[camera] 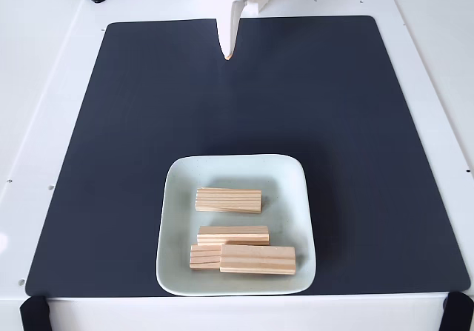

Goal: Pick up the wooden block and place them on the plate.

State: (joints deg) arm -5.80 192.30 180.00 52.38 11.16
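— What sort of place is shown in the fixed view?

— A robot test bench or lab set-up is suggested. A plain white tabletop [44, 87] is seen, covered below the white claw [228, 55] by a dark mat [355, 124] with rounded corners.

— What else is relied on?

— Black clamps or straps [33, 312] are seen at the mat's near corners, far below the claw, and small screw holes are noticed in the white surface to its left.
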